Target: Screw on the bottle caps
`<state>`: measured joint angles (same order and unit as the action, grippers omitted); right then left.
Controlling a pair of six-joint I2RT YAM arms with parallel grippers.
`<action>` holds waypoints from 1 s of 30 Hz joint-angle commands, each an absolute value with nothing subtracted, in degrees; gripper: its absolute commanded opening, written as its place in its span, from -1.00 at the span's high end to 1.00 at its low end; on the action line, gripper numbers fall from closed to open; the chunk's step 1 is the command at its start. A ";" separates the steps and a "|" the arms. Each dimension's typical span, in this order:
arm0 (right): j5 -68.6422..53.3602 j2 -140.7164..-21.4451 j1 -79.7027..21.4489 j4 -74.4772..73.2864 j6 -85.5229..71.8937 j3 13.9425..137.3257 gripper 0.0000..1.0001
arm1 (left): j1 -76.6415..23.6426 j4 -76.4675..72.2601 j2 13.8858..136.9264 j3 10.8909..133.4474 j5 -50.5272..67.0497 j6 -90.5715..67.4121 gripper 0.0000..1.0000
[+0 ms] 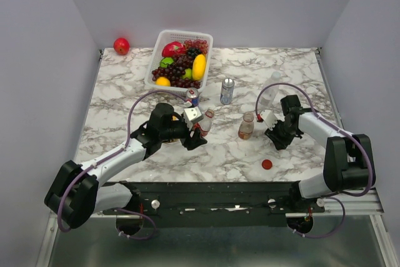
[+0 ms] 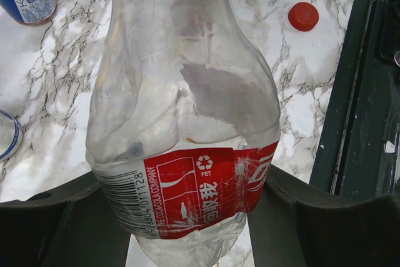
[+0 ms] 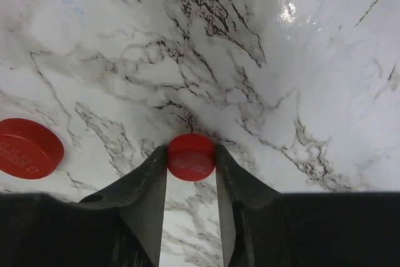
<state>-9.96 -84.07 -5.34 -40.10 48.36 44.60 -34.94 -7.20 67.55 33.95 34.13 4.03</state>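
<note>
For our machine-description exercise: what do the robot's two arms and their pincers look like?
The left arm and right arm have white tubular links between bulky black joint housings. A thin purple cable loops along each. The left pincer and right pincer are matte black, each with two wedge-shaped fingers. No markings are legible.

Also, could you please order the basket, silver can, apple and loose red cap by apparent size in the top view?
1. basket, largest
2. silver can and apple: too alike to rank; the can is taller, the apple wider
3. loose red cap, smallest
</note>
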 commanded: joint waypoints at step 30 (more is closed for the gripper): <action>-37.36 -69.60 -36.71 -71.11 54.57 93.68 0.22 | -41.75 4.74 69.35 41.40 39.28 31.11 1.00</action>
